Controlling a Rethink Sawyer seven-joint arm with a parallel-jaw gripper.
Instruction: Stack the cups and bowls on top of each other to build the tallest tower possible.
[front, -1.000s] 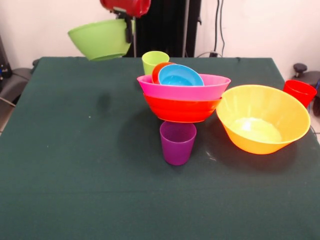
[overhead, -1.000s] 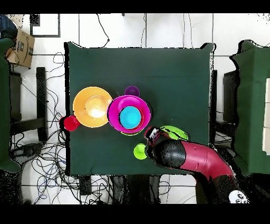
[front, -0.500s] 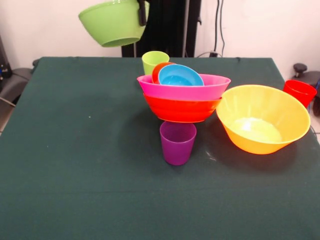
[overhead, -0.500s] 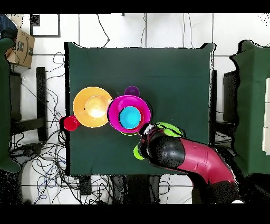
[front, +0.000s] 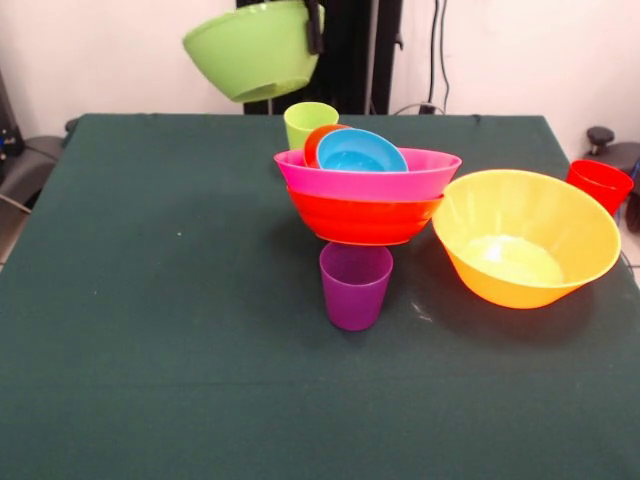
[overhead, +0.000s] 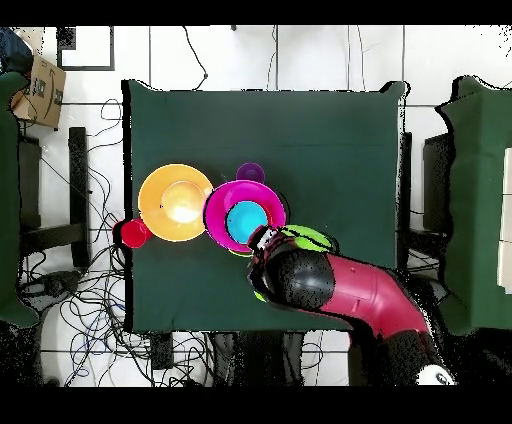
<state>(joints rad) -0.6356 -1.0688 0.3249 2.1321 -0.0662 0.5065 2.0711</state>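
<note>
A lime green bowl (front: 255, 48) hangs tilted in the air at the top of the front view. My gripper (front: 315, 27) is shut on its right rim, and only a black finger shows. Just right of and below it stands the tower: a red-orange bowl (front: 365, 220), a pink bowl (front: 368, 175), then a blue bowl (front: 360, 152) nested in a small orange-red bowl (front: 319, 140) inside. A lime green cup (front: 309, 122) stands behind the tower and a purple cup (front: 355, 285) in front. In the overhead view the arm (overhead: 330, 285) covers most of the held bowl (overhead: 311, 237).
A large orange bowl (front: 525, 237) sits upright on the green table (front: 150, 330) right of the tower, and a red cup (front: 598, 185) stands beyond it at the table's right edge. Cables lie on the floor around the table (overhead: 340, 130) in the overhead view.
The gripper has carried the lime green bowl upward, then to the right in the front view, closer to the tower. Everything on the table has stayed put.
</note>
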